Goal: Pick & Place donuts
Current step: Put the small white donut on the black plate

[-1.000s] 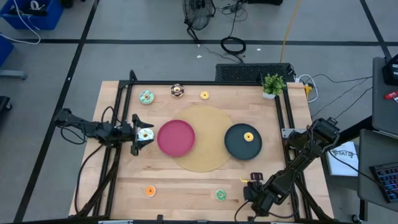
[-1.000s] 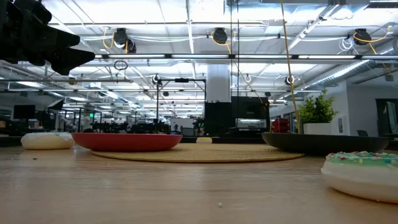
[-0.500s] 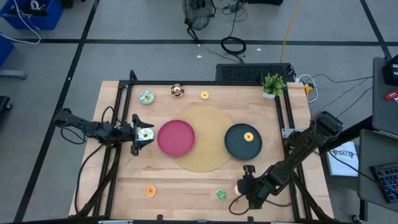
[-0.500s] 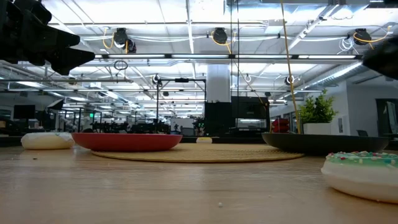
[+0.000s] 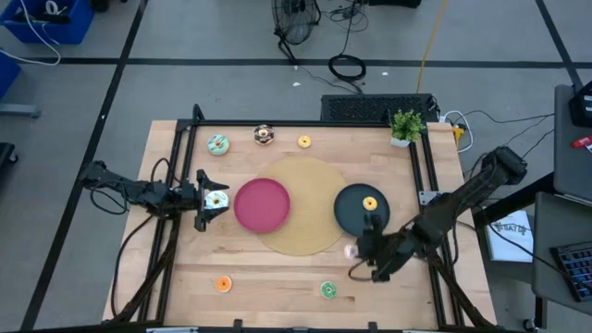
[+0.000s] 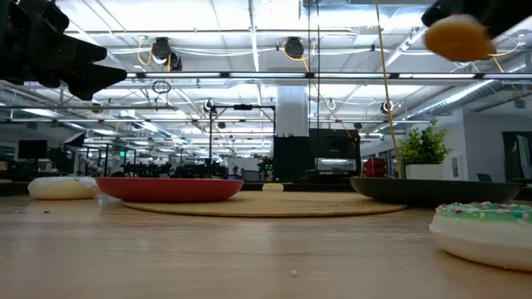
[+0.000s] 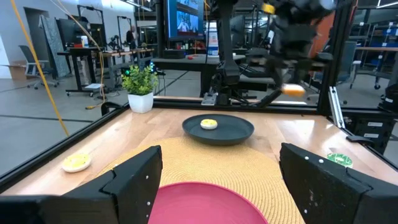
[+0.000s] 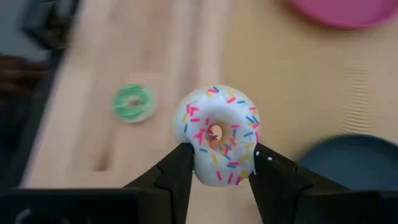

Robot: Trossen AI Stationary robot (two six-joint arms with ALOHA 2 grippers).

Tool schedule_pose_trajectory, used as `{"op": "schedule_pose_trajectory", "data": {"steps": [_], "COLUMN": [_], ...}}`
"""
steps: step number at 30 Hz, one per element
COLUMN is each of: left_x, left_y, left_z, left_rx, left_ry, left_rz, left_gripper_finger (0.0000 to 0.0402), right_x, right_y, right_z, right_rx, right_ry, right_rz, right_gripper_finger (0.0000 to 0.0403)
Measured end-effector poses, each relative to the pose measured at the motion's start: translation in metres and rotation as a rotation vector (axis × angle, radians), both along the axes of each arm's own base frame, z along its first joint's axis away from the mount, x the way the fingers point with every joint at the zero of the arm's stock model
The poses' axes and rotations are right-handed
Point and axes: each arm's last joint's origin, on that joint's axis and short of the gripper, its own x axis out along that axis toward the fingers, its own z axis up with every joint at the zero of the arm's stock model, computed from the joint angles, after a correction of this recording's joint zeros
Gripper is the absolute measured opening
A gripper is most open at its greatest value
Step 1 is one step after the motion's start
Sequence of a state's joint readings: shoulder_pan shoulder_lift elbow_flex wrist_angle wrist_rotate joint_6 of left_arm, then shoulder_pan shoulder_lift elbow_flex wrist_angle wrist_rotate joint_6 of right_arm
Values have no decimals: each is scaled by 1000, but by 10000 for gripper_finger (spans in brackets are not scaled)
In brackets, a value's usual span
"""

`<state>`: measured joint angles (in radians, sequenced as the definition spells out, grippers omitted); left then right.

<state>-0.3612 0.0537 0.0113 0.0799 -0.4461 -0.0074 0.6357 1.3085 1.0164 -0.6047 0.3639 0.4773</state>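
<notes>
My right gripper [image 8: 214, 163] has its fingers closed on opposite sides of the white sprinkled donut [image 8: 217, 134], gripping across the outer ring. The donut is carried in the air above the worktop [image 5: 277, 273], just off the black plate [image 5: 356, 215] at its 7 o'clock edge. Judgement: the donut appears light and rigid or only slightly yielding, with a smooth iced top that may slip; holding it across the full ring, below the icing, is the secure hold, and moderate pressure should suffice.

At the near edge of the worktop lie a green donut [image 5: 328, 290] and an orange donut [image 5: 223, 284], both free. The black plate already holds a yellow donut [image 5: 370, 203] near its centre. The pink plate [image 5: 262, 204] sits at 9 o'clock from the black plate and is bare.

My left gripper [image 5: 209, 200] waits at 9 o'clock of the pink plate, fingers spread wide high above a white donut [image 5: 217, 199] without touching it.

At the far edge rest a teal donut [image 5: 217, 143], a chocolate donut [image 5: 265, 136] and a small yellow donut [image 5: 304, 141].
</notes>
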Motion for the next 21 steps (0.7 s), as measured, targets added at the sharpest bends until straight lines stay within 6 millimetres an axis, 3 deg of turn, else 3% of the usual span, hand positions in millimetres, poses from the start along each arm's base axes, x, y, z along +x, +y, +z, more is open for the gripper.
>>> {"op": "schedule_pose_trajectory", "data": {"steps": [5, 10, 21], "left_x": [0, 0, 0], "left_y": [0, 0, 0], "left_z": [0, 0, 0], "left_rx": [0, 0, 0], "left_ry": [0, 0, 0], "left_rz": [0, 0, -1], "left_gripper_finger": [319, 319, 319], "right_x": [-8, -17, -37], "right_y": [-31, -53, -81], "right_z": [9, 4, -56], "right_rx": [-39, -51, -73], "right_ry": [34, 158, 360], "right_rz": [-162, -346, -550], "right_gripper_finger": [134, 134, 134]}}
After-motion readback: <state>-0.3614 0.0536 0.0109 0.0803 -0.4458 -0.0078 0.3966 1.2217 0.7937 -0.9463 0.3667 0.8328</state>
